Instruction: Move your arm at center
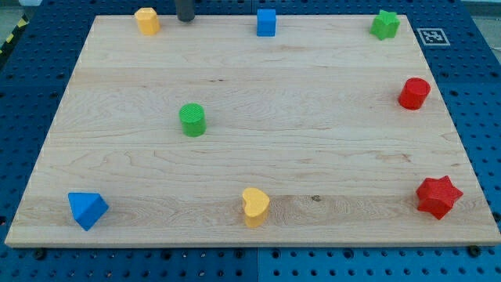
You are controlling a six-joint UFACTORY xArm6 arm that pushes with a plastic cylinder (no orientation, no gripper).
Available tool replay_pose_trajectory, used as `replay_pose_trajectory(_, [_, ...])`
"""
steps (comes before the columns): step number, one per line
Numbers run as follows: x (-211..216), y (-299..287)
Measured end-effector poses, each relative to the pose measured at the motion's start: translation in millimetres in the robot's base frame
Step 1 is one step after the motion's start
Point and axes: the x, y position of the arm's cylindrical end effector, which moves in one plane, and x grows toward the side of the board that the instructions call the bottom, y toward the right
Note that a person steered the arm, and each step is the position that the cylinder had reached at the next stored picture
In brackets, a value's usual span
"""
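Note:
My tip (186,19) shows at the view's top edge, just right of the yellow hexagonal block (146,20) and apart from it. A blue cube (267,23) sits at the top middle. A green star (384,25) is at the top right. A red cylinder (414,93) stands at the right edge. A green cylinder (192,120) stands left of the board's middle. A blue triangular block (86,209) lies at the bottom left. A yellow heart (254,207) lies at the bottom middle. A red star (437,197) lies at the bottom right.
The wooden board (313,117) rests on a blue perforated table (23,86). A black-and-white marker tag (432,36) sits off the board's top right corner.

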Motion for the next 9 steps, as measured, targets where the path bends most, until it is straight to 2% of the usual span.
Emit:
replay_pose_trajectory(3, [12,-59])
replay_pose_trajectory(4, [18,-32])
replay_pose_trajectory(5, [39,23])
replay_pose_trajectory(6, [86,71])
replay_pose_trajectory(8, [242,135])
replay_pose_trajectory(9, [275,144])
